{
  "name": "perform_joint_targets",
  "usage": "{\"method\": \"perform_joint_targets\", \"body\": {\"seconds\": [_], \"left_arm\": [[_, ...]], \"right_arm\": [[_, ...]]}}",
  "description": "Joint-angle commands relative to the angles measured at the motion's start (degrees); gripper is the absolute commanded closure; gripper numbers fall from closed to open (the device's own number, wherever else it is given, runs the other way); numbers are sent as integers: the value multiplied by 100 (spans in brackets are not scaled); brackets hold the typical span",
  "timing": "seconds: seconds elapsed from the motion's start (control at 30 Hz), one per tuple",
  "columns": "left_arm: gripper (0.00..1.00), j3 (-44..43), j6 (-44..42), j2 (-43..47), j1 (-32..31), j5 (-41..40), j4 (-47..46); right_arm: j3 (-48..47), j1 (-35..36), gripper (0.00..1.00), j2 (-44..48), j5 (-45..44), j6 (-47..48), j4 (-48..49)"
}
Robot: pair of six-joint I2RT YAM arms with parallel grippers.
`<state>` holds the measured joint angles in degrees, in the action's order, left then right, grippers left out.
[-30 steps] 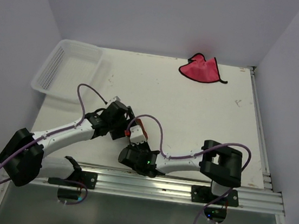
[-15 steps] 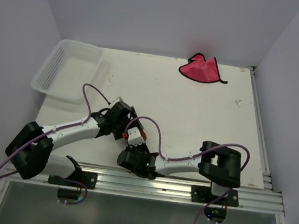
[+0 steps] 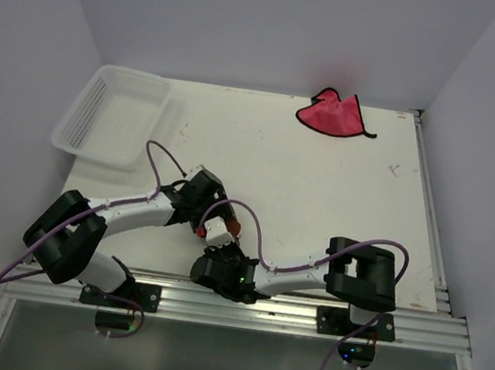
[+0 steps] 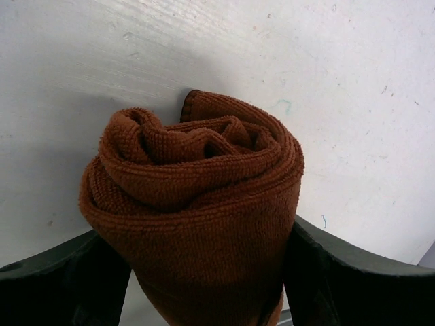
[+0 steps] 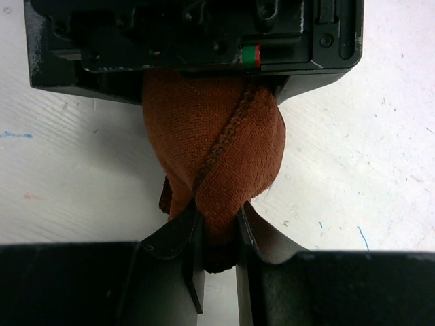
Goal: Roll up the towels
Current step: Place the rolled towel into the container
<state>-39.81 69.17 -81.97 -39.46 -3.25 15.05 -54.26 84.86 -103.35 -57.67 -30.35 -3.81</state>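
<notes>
Rust-brown towel point(image 4: 197, 204) wound into a snug roll near the worktop point(image 3: 318, 203)'s front edge, between the left gripper's closing fingers and pinched at one end by the right gripper point(image 5: 217, 238). Looked about half done, with the pink towel point(image 3: 331, 114) lying unrolled at the far edge, well apart from both arms. Showed a white mesh basket point(image 3: 112, 114) at the far left corner, seemingly obstructing nothing.

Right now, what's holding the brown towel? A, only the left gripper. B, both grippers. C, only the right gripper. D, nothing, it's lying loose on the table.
C: the left gripper is still closing around the rolled brown towel, and only the right gripper pinches the towel's end.
</notes>
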Motion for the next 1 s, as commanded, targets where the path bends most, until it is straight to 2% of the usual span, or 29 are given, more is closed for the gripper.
{"method": "perform_joint_targets", "body": {"seconds": [0.0,0.3,0.5,0.6,0.63,0.73,0.83,0.97], "left_arm": [[21,17,-140,-55,-44,-1,-230],[44,395,-140,-29,-70,298,-906],[73,589,-140,6,-79,298,-1109],[84,597,-184,24,-79,298,-1092],[87,589,-210,41,-79,298,-1083],[94,475,-342,50,-79,176,-943],[100,317,-448,59,-70,88,-802],[100,71,-702,67,-9,-26,-600]], "right_arm": [[-225,109,100,-89,-508,38,337],[-296,145,100,-150,-693,55,337],[-472,154,100,-203,-807,20,56],[-340,162,75,7,-921,11,74],[-305,180,55,121,-982,-6,74],[-208,206,38,254,-1185,-94,-40],[-146,207,35,324,-1238,-155,-111],[-6,285,34,491,-1255,-156,-41]]}}
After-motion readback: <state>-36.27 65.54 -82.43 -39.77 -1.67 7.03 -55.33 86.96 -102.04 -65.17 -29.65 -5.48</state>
